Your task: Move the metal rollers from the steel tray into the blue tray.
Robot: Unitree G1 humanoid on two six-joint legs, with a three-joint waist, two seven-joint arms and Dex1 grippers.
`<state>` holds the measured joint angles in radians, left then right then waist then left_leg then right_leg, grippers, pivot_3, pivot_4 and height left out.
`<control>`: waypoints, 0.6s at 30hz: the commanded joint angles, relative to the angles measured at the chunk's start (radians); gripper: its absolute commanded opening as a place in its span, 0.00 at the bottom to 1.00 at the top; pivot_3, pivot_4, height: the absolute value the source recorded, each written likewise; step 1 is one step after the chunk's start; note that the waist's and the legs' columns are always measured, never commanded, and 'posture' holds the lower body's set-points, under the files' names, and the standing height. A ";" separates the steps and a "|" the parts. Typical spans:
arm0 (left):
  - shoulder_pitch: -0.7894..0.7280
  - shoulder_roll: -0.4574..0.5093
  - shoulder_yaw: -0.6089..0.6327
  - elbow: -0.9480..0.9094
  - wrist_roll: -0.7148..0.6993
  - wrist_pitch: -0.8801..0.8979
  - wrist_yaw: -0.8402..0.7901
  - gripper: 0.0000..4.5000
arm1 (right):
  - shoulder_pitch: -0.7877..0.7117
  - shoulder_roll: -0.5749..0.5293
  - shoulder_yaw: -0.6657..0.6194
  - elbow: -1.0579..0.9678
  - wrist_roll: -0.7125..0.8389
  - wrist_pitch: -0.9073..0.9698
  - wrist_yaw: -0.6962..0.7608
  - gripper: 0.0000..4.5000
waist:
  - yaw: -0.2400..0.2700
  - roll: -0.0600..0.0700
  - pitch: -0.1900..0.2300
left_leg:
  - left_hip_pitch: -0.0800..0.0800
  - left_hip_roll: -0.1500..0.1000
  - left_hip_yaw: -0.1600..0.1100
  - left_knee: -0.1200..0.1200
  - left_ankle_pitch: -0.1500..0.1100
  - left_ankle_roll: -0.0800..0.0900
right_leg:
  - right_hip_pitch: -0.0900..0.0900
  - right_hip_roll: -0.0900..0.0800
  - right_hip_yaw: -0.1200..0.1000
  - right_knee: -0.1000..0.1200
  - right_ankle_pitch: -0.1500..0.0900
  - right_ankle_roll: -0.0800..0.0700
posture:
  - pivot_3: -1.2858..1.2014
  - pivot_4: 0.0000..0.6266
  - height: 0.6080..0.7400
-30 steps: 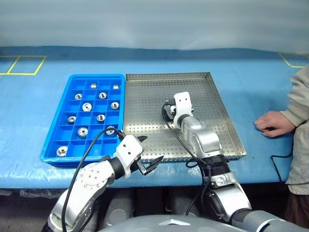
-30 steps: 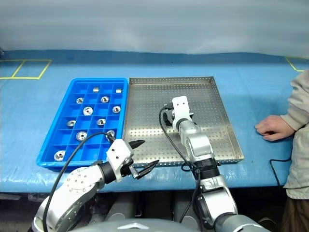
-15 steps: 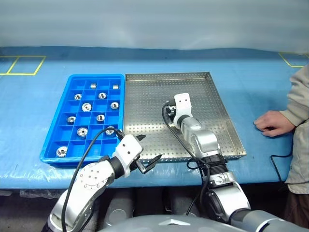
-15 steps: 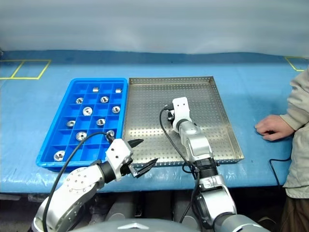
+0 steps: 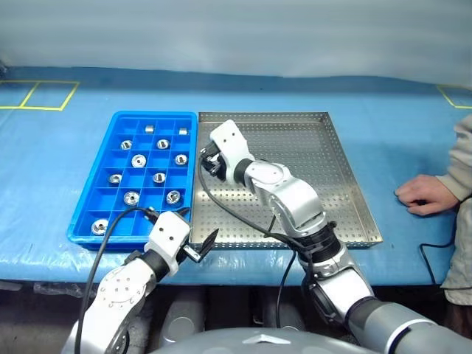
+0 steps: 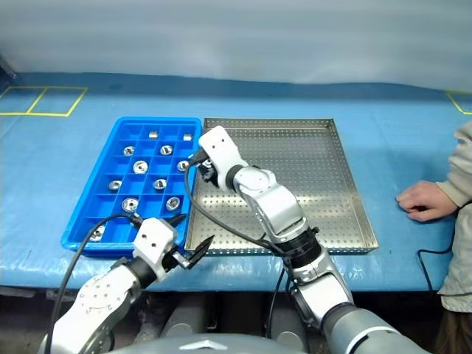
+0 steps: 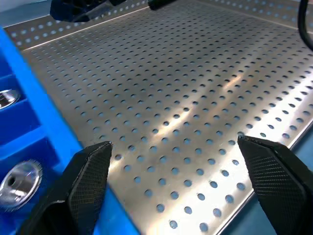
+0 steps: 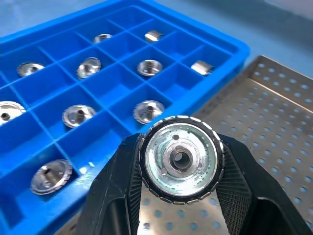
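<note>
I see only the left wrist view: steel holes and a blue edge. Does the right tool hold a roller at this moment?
Observer: Yes, the right tool is shut on one metal roller.
Operator: Where is it?
Observer: Above the left edge of the steel tray, right beside the blue tray.
Operator: Is anybody near?
Observer: A person's hand rests on the table, to the right of the steel tray.

Silver-grey jointed arms [image 5: 291, 199], white wrist housings, looping black cables — textured black jaws
</note>
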<state>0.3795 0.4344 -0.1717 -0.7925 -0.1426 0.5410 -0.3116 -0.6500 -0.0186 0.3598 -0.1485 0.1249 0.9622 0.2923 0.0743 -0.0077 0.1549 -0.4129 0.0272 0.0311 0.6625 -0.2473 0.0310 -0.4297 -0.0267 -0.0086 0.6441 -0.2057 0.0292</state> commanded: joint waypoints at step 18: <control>0.325 -0.047 0.134 -0.102 0.023 -0.234 0.011 1.00 | 0.005 0.072 0.168 -0.021 0.069 0.084 0.103 0.38 | 0.053 0.000 0.000 | -0.002 0.001 -0.002 -0.001 0.000 0.000 | -0.002 -0.001 -0.005 0.000 -0.004 -0.006 | 0.69 0.24 1.00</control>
<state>0.6943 0.3938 -0.0490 -0.8368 -0.1284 0.3241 -0.3123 -0.6414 0.0369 0.5238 -0.1605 0.1858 1.0731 0.3898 0.1276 -0.0081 0.1554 -0.4145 0.0282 0.0293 0.6617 -0.2476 0.0306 -0.4314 -0.0275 -0.0138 0.6437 -0.2101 0.0232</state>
